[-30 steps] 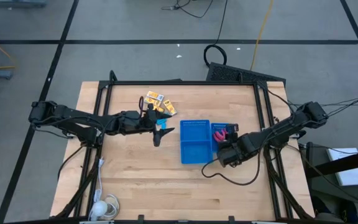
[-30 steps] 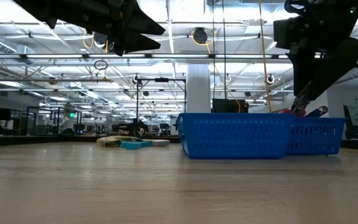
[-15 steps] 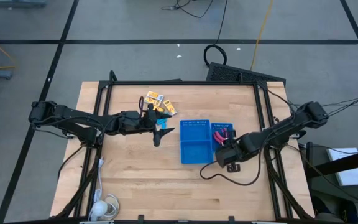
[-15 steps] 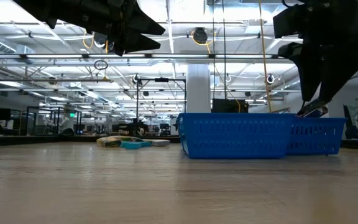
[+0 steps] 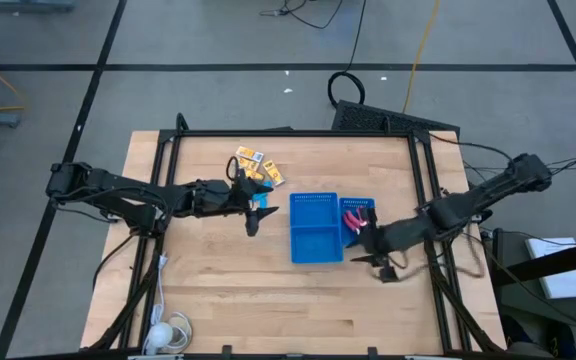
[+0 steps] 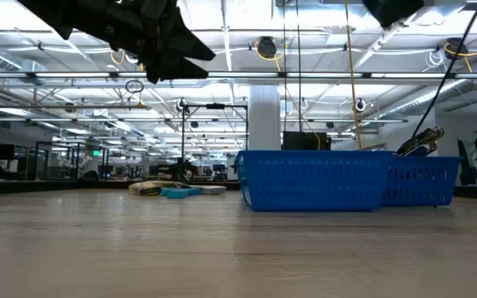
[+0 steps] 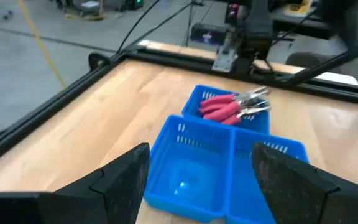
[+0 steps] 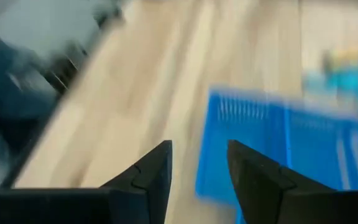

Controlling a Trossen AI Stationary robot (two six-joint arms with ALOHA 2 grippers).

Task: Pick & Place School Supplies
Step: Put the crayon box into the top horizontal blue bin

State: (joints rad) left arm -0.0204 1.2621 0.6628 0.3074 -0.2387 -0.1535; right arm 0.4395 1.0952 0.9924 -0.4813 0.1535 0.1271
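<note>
A blue compartmented tray (image 5: 313,245) stands right of the table's middle. Red-handled tools (image 7: 232,107) lie in its right compartment, their ends reaching over the rim (image 6: 421,141). Yellow-orange packets (image 5: 253,163) and a light-blue piece (image 5: 262,200) lie on the wood at the far middle. My left gripper (image 5: 255,212) hovers open over the light-blue piece, pointing toward the tray (image 7: 191,186), with nothing between its fingers (image 7: 129,174). My right gripper (image 5: 368,262) is open and empty, raised just off the tray's near right corner.
A white round object with a cable (image 5: 168,335) lies at the near left corner. Black frame rails (image 5: 288,133) run along the table's edges. Bare wood (image 5: 248,300) stretches across the near half in front of the tray.
My right gripper has risen out of the tray's right compartment and drawn back toward the table's near side, tipping from pointing steeply down to a shallower slant. The red-handled tools stay in the tray.
</note>
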